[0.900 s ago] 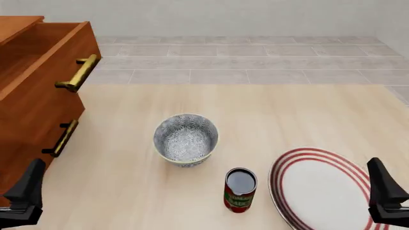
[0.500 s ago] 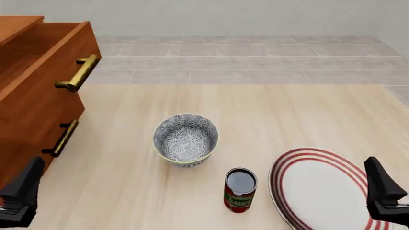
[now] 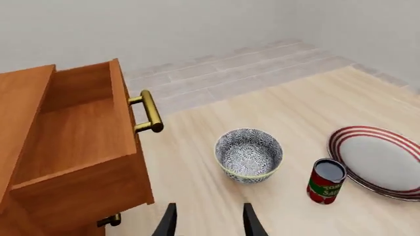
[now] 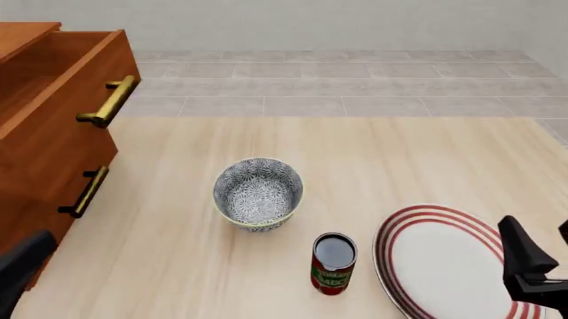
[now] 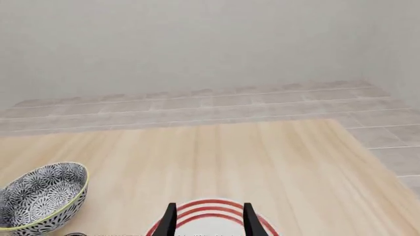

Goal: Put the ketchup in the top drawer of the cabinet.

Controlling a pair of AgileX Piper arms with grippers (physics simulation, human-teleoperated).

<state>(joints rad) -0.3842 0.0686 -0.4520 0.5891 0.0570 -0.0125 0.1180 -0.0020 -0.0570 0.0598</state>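
I see the ketchup [image 4: 334, 264] standing upright on the table [image 4: 373, 159], near side, just left of the red-striped plate [image 4: 443, 256] and right of the patterned bowl [image 4: 258, 193]. The top drawer [image 4: 62, 86] of the cabinet [image 4: 44, 166] is pulled out at far left — nothing visible inside. My left gripper [image 3: 208, 223] and right gripper [image 5: 208, 219] both hold their fingers spread, gripping nothing — the right one hovers over the plate.
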